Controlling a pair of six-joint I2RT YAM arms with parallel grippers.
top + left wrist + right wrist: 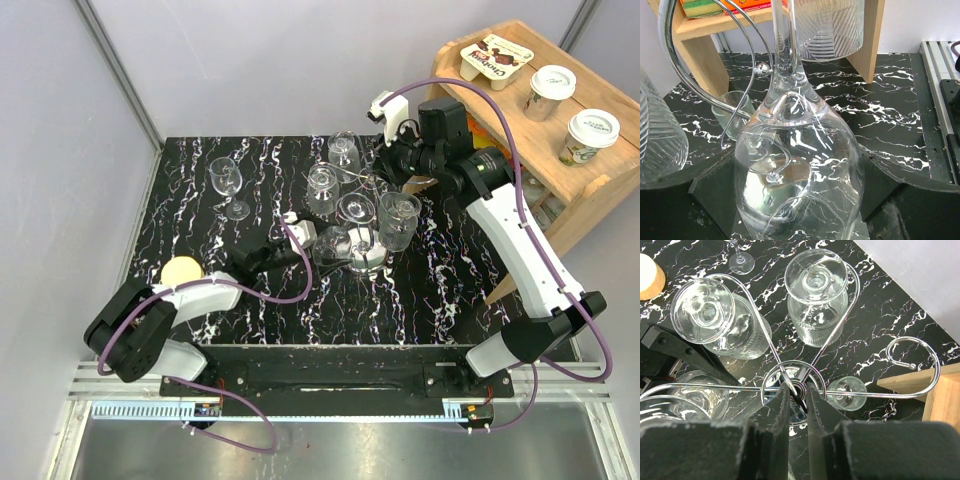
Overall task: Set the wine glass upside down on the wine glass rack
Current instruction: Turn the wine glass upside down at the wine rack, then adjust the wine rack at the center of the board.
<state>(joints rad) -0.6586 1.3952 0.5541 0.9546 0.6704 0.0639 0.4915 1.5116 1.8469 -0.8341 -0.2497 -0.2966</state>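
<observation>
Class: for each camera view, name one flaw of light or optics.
Top external: the pale strip along the bottom is blown out white. Left wrist: the clear upside-down wine glass warps the black marble tabletop behind it. Right wrist: the black right gripper darkens the lower frame; the shiny chrome wire rack glints.

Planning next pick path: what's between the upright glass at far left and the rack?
Bare table and my left gripper: top view shows black marble and the gripper between the upright wine glass and the nearest hung glass on the wine glass rack.
</observation>
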